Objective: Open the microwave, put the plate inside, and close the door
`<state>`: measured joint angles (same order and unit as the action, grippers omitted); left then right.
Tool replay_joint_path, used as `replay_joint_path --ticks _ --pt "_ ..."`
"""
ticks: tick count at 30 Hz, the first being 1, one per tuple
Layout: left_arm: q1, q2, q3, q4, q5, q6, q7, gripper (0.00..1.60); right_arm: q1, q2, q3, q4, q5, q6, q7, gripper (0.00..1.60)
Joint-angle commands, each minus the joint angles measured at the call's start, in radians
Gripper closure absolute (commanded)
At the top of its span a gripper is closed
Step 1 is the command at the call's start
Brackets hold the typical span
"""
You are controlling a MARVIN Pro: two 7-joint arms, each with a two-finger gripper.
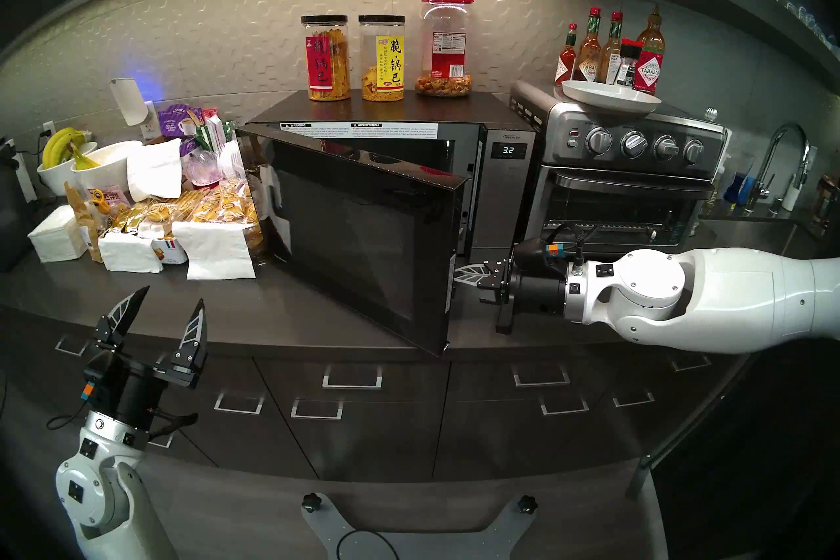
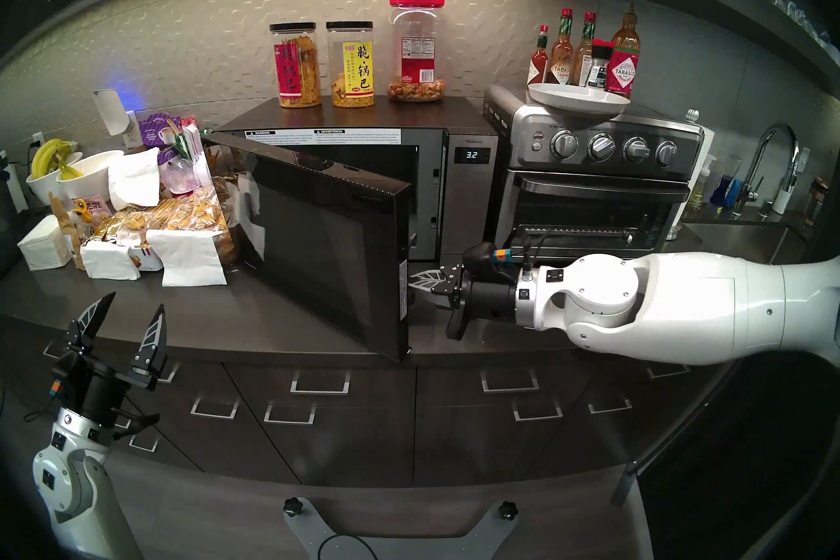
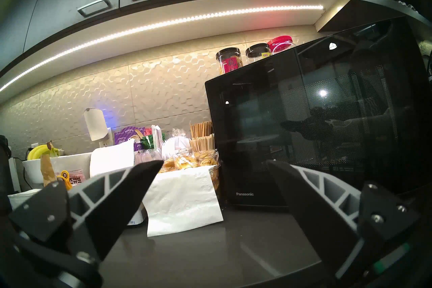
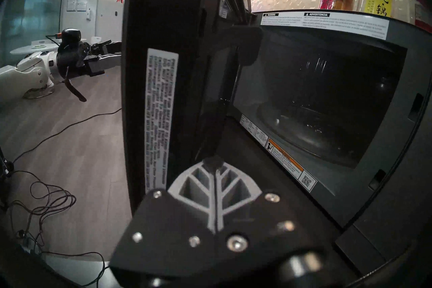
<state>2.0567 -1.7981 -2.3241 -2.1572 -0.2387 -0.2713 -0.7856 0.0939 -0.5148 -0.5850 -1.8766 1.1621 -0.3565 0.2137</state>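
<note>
Closest to me, my left tool (image 1: 157,318) just hangs over the front edge of the dark grey table (image 1: 282,309), fingers spread wide, nothing in it.

Next out is the wide glossy black glass door (image 1: 363,236) of the big boxy Panasonic microwave (image 1: 504,163), swung roughly halfway open on its left hinge. My right tool (image 1: 468,278) has its fingers pinched together on nothing, tips tucked just behind the door's free edge about midway up. In the right wrist view they sit against the inner face of the door, so I reckon I'm using it as a hook or pusher to swing the door wider. No handle on that panel, and the glass looks slick, so the edge is the only sensible spot to work. It should swing easy and stiff on the hinge.

Inside, the clear glass turntable (image 4: 322,126) is bare.

Further back, the plain white round shallow plate (image 1: 611,97) is on top of the steel toaster oven (image 1: 636,182), overhanging its front a bit, with hot sauce bottles (image 1: 611,50) right behind it. Probably ceramic: rigid, smooth, breakable. I'd pinch the overhanging rim and keep it level.
</note>
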Motion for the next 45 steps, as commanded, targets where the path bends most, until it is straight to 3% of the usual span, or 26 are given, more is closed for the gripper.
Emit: replay_joint_path --ticks 1,6,10,17,33,45 --pt "0.0 0.0 0.0 -0.015 -0.002 -0.002 -0.001 0.0 -0.041 -0.102 0.069 0.017 -0.013 -0.005 -0.068 1.6" --pt "0.0 0.0 0.0 -0.015 -0.002 -0.002 -0.001 0.0 -0.053 -0.191 0.07 0.055 -0.025 -0.019 -0.107 1.6" --pt "0.0 0.0 0.0 -0.015 -0.002 -0.002 -0.001 0.0 -0.067 -0.215 0.08 0.045 -0.026 -0.028 -0.092 1.6" --pt "0.0 -0.001 0.0 -0.016 -0.002 -0.001 0.0 0.0 -0.074 -0.213 0.081 0.0 -0.03 -0.038 -0.057 1.6" --pt "0.0 -0.001 0.0 -0.016 -0.002 -0.001 0.0 0.0 -0.071 -0.143 0.059 -0.184 -0.062 -0.045 0.001 1.6" --pt "0.0 -0.001 0.0 -0.016 -0.002 -0.001 0.0 0.0 -0.101 -0.226 0.069 -0.217 -0.063 -0.019 -0.057 1.6"
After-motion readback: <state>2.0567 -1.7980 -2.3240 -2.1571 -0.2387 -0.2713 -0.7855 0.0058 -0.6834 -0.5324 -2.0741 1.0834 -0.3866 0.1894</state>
